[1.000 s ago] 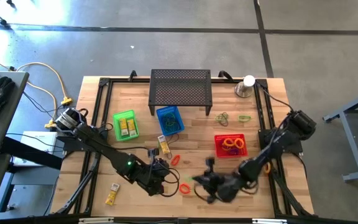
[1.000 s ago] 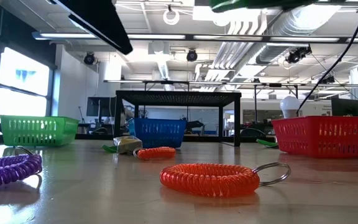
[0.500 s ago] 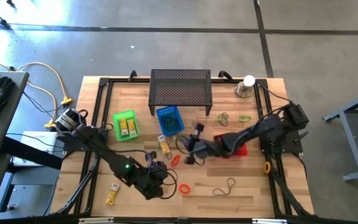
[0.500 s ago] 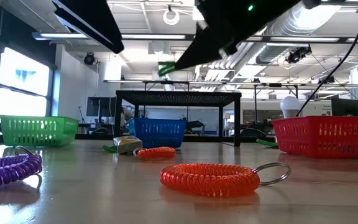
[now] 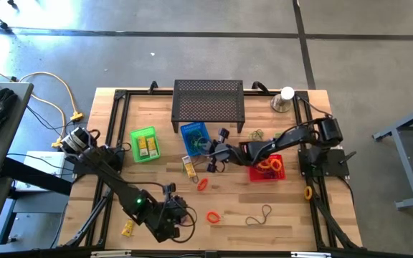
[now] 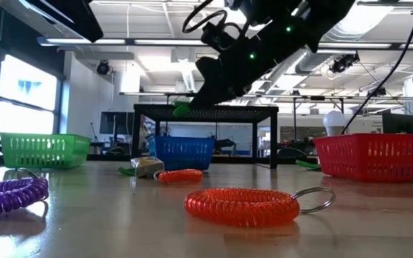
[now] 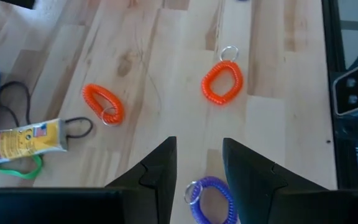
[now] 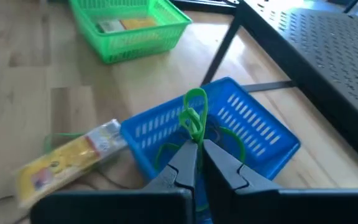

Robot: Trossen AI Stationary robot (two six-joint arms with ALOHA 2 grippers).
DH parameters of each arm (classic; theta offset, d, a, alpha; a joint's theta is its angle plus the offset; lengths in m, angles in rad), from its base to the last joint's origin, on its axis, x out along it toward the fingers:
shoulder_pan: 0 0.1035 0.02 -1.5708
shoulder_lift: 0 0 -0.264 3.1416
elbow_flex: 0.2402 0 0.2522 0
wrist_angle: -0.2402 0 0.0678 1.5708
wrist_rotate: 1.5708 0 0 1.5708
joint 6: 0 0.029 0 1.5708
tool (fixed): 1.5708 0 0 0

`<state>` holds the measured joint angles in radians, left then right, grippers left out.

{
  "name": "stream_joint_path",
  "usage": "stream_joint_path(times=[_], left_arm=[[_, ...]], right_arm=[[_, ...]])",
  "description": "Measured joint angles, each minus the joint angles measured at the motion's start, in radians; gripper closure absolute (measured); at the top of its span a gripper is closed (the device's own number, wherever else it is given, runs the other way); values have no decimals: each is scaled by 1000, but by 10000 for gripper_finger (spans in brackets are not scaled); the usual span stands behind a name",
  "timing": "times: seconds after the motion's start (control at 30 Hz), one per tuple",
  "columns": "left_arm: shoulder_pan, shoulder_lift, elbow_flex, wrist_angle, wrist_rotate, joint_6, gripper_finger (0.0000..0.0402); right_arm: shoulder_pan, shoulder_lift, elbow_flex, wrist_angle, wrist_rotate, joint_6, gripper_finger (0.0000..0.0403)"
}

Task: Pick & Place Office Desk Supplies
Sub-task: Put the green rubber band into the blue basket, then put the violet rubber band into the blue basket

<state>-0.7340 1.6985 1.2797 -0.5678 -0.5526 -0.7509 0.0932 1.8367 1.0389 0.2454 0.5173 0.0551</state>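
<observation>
My right gripper [image 8: 199, 146] hangs over the blue basket [image 8: 229, 130], shut on a thin green rubber-band loop [image 8: 194, 106]. In the high view this gripper [image 5: 210, 152] is at the basket's [image 5: 196, 137] near right corner. My left gripper [image 7: 197, 146] is open above the near part of the table, over a purple coil loop [image 7: 210, 199] that lies flat, touching nothing. Two orange coil loops [image 7: 102, 104] [image 7: 222, 82] lie on the wood beyond it. A yellow packet [image 8: 67, 158] lies beside the blue basket. My right gripper pinches the green loop at its lower part [image 8: 193, 132] between the two fingertips. The loop is lifted clear and sticks out past the fingertips over the blue basket. In the low view it shows as a green bit [image 6: 181, 109] at the gripper's end, high above the table.
The black perforated stand [image 5: 209, 100] is at the far edge and the silver cup with its white ball [image 5: 284, 99] at the far right. The green basket [image 5: 144, 143] holds yellow packets. The red basket [image 5: 266, 168] holds loops. A dark loop [image 5: 260, 213] and a packet [image 5: 127, 226] lie near.
My right gripper has swung from the table's near right part toward the far left, carrying the green loop to a spot over the blue basket. My left arm has drawn back slightly toward the near left.
</observation>
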Motion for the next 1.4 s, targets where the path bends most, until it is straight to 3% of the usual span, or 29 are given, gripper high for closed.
stream_joint_path(times=[0.2,0.43,0.6,0.77,0.9,1.17,1.3,1.4], left_arm=[[-5,0,0,0,-1,-1,278],[-5,0,0,0,-2,16,278],[-1,0,0,0,-2,41,278],[-1,0,0,0,-2,44,278],[-2,0,0,0,-2,44,278],[-9,0,0,0,-1,36,278],[-5,0,0,1,-2,20,278],[0,0,0,4,-2,20,278]], right_arm=[[-43,0,0,19,-72,1,343],[-68,0,0,24,-75,20,256],[-32,-29,0,83,-55,-65,212],[38,-105,-1,71,-47,-86,195],[135,-224,1,-139,-115,-48,196],[336,-404,0,-666,-543,354,208],[465,-407,0,-808,-597,555,214],[567,-395,-16,-839,-531,661,218]])
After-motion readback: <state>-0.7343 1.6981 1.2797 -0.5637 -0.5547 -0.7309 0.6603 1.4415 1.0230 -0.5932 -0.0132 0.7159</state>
